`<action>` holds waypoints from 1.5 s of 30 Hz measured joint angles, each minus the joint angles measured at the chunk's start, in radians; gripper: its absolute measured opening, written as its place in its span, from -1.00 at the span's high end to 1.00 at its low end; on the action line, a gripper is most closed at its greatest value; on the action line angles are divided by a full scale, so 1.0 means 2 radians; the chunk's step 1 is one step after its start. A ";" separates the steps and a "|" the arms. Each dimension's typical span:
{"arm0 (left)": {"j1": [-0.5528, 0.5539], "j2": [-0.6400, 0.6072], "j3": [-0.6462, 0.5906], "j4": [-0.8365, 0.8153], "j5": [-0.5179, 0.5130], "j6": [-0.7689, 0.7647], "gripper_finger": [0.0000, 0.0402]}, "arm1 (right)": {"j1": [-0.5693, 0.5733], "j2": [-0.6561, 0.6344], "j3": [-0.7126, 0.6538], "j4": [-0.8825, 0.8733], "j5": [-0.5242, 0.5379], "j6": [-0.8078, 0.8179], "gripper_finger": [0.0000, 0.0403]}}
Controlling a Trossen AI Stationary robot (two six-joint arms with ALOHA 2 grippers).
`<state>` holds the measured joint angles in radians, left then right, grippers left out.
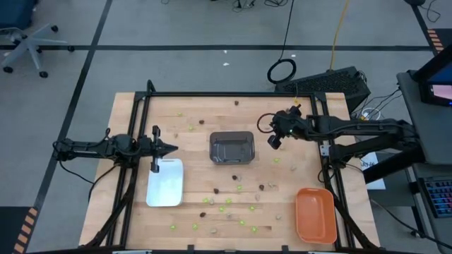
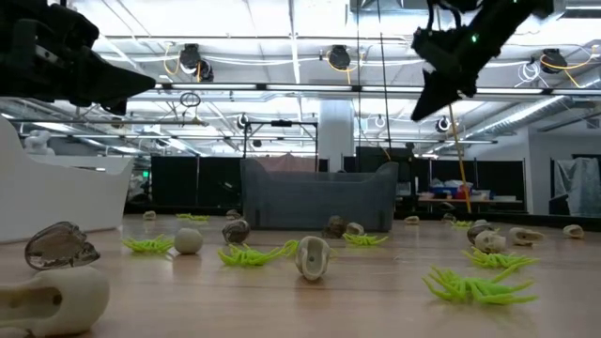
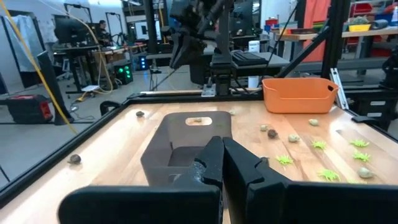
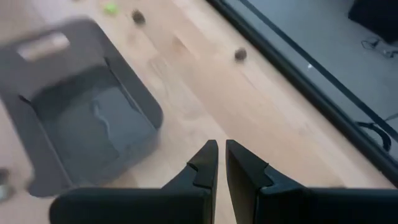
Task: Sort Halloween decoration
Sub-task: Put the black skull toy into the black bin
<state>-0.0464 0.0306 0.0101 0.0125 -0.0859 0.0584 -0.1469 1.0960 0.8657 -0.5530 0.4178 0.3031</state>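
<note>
Small trinkets lie scattered on the wooden table: lime-green ones (image 1: 240,187) (image 2: 474,284), dark ones (image 1: 261,188) and pale tan ones (image 1: 280,216) (image 2: 313,255). Most lie in the near half between the trays. My left gripper (image 1: 174,149) (image 3: 222,144) hovers shut and empty over the far edge of the white tray (image 1: 166,183), pointing toward the grey tray (image 1: 232,133). My right gripper (image 1: 272,143) (image 4: 221,146) is shut and empty. It hangs high above the table (image 2: 420,113), just right of the grey tray (image 4: 74,37).
The orange tray (image 1: 314,215) (image 3: 298,93) sits at the near right corner. The grey tray stands at the table's middle and the white tray (image 2: 56,188) at the near left. A black frame (image 1: 212,94) runs round the table. A few trinkets lie along the far edge (image 1: 236,102).
</note>
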 joint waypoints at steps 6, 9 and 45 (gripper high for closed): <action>0.000 0.001 0.001 0.005 -0.017 -0.033 1.00 | -0.043 0.003 -0.040 0.017 -0.016 0.017 0.90; 0.000 0.007 0.004 0.002 -0.024 -0.035 1.00 | -0.064 0.003 -0.044 0.017 -0.029 0.030 0.90; 0.098 0.290 0.178 -0.036 -0.024 -0.052 1.00 | -0.287 0.191 -0.043 0.106 -0.038 0.022 -0.17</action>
<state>0.1504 0.6098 0.3664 -0.0586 -0.1349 -0.0451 -0.7218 1.4788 0.7788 -0.3400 0.3411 0.3470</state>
